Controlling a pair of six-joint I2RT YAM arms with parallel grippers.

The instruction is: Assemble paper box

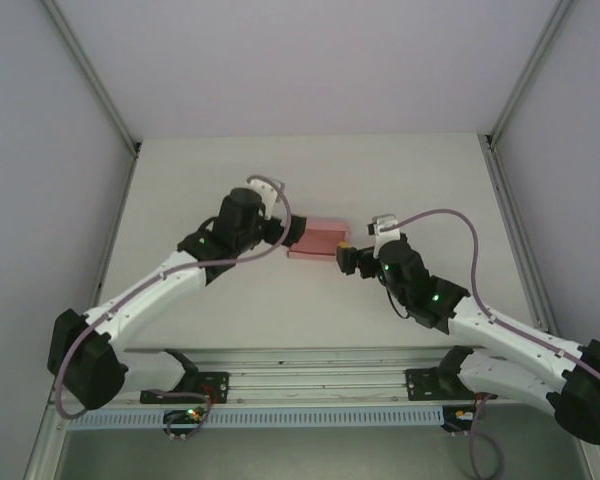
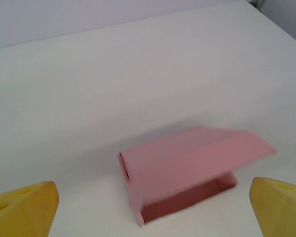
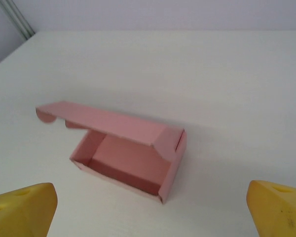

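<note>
The paper box [image 1: 318,239] lies about mid-table on the white table [image 1: 400,180], a formed pink tray with its lid raised at a slant, not shut. Nothing else stands on the tabletop. Pale walls close in the back and both sides, with metal frame posts [image 1: 92,78] running down to the table's far corners. A slotted rail [image 1: 310,385] crosses the near edge, where the arm bases are bolted.

The left arm [image 1: 160,285] reaches in from the near left and the right arm [image 1: 500,330] from the near right. Each trails a looping cable [image 1: 460,225]. The two arms bracket the box, so its left and right ends are crowded, while the far half of the table and the strip in front of the box lie open.

The left gripper [image 1: 291,232] sits just beside the box's left end, jaws spread wide and holding nothing. Its yellow fingers [image 2: 24,207] stand at either side of the left wrist view, clear of the card. The right gripper [image 1: 346,257] is near the box's right near corner, also wide and empty-handed, its fingers [image 3: 278,210] well apart from the box. From the right wrist, two small rounded tabs [image 3: 45,113] show at the lid's free edge.
</note>
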